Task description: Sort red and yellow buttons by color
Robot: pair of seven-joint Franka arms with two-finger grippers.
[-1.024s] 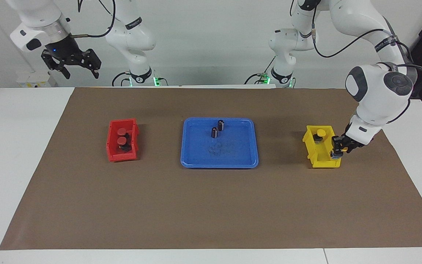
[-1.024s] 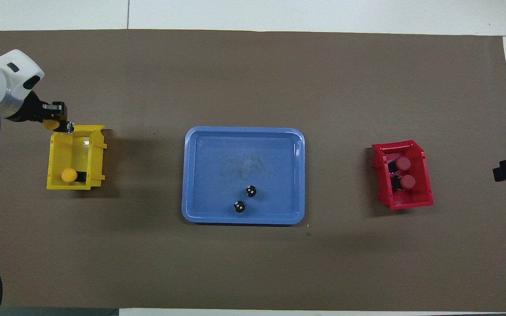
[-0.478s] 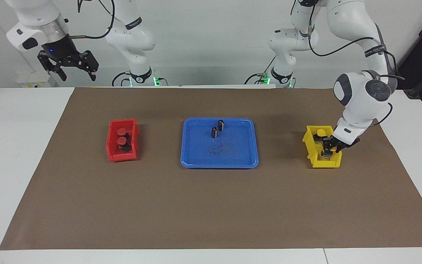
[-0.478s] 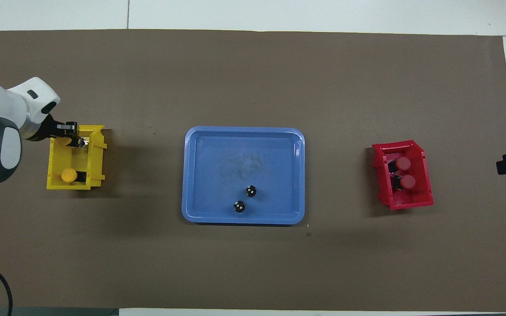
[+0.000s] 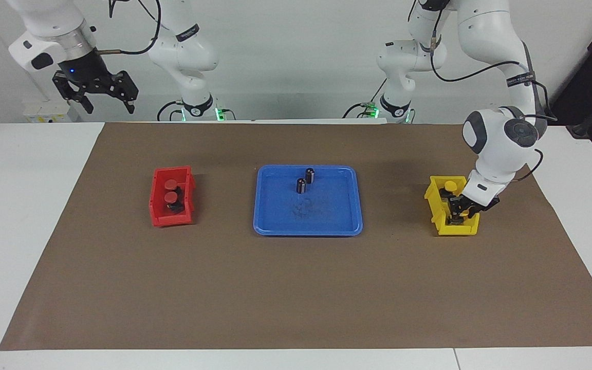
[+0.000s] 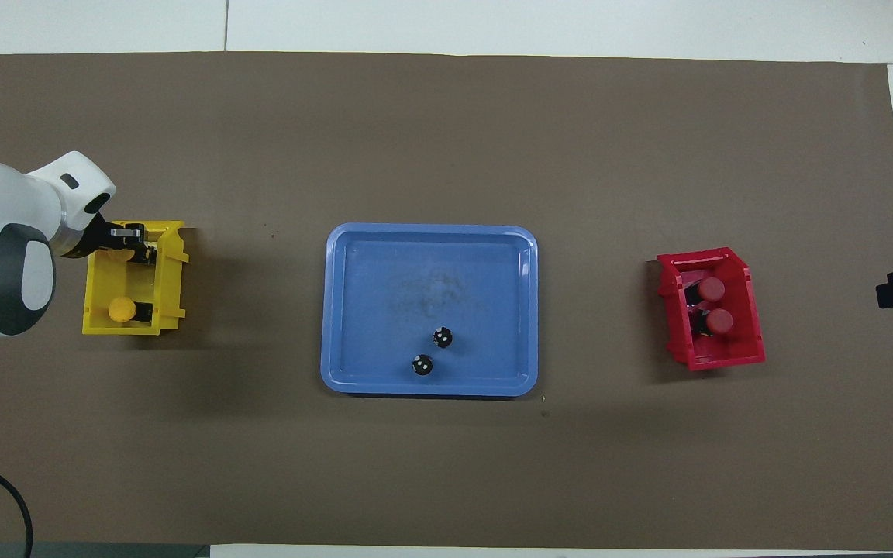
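Observation:
Two red buttons (image 5: 171, 197) (image 6: 718, 321) lie in the red bin (image 5: 157, 218) (image 6: 725, 358) toward the right arm's end of the table. One yellow button (image 5: 449, 185) (image 6: 122, 310) sits in the yellow bin (image 5: 436, 216) (image 6: 171, 279), at the bin's end nearer the robots. My left gripper (image 5: 459, 211) (image 6: 139, 249) reaches down inside that bin at its other end. Its hand hides whatever is in it. My right gripper (image 5: 104, 96) hangs open and empty, high over the table's end beyond the red bin.
A blue tray (image 5: 327, 226) (image 6: 353, 310) lies mid-table between the two bins. Two small black cylinders (image 5: 301, 185) (image 6: 422, 365) stand in the part of it nearer the robots. A brown mat covers the table.
My left gripper, which carried a yellow button by the yellow bin's outer wall, has swung over the wall and down into the bin. The right arm has barely shifted.

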